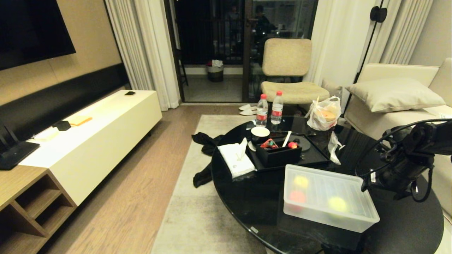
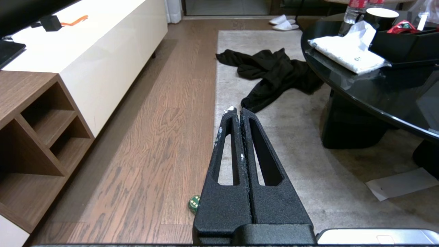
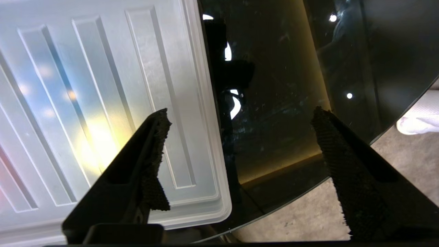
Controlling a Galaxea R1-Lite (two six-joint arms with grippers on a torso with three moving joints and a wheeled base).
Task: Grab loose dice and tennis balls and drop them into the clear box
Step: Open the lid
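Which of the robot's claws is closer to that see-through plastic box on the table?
Right. The right gripper hangs open over the clear box's lidded edge; the left gripper is shut, held level, higher than the table top.

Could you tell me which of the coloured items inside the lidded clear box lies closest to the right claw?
The yellow-green ball, at the clear box's end nearest the right claw; the yellow and red ones sit at the far end.

Frosted, ribbed plastic box [image 1: 330, 197] on a glossy black glass table [image 1: 247, 197]; beside the table, matt rug [image 1: 190, 211] and grained wood floor [image 1: 123, 197].
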